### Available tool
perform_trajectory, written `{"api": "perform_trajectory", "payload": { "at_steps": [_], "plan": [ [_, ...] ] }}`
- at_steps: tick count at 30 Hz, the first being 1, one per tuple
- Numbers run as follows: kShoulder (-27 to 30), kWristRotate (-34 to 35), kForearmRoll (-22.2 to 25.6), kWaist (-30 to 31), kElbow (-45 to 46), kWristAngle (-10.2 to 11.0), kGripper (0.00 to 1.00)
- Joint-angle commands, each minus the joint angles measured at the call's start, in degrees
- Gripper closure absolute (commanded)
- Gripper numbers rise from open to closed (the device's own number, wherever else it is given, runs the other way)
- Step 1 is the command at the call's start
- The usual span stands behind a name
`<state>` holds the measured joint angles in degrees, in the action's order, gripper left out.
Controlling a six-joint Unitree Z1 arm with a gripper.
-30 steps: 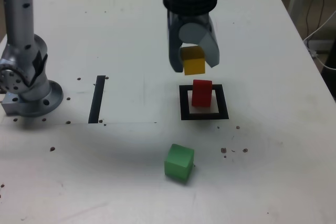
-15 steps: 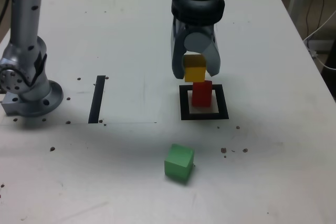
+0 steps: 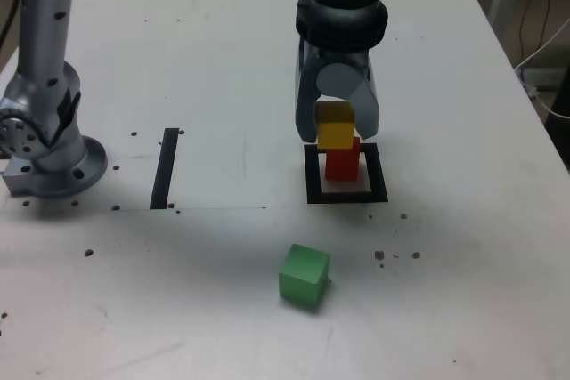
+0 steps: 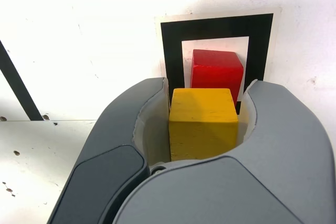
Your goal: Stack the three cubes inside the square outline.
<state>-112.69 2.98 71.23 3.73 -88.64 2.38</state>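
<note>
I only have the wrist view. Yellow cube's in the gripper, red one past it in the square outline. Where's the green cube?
Observer: The green cube lies on the table, outside the square outline, on the camera's side of it in the exterior view.
Operator: How does yellow sit against red?
Observer: The yellow cube, in the gripper, is right at the top of the red cube; contact I cannot tell.
Operator: Anything else out there?
Observer: The arm's base stands at the exterior view's left.
</note>
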Motion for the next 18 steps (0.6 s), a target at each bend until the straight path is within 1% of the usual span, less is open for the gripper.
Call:
{"api": "perform_trajectory", "payload": {
  "at_steps": [1, 6, 12, 18],
  "plan": [
    [-0.4, 0.4, -0.2, 0.3, 0.1, 0.1, 0.88],
    [-1.1, 0.7, -0.7, 0.7, 0.1, 0.1, 0.87],
    [-1.9, 0.8, -0.6, 0.8, 0.2, 0.1, 0.76],
    [-1.9, 0.9, -1.1, 0.8, 0.0, 1.1, 0.75]
  ]
}}
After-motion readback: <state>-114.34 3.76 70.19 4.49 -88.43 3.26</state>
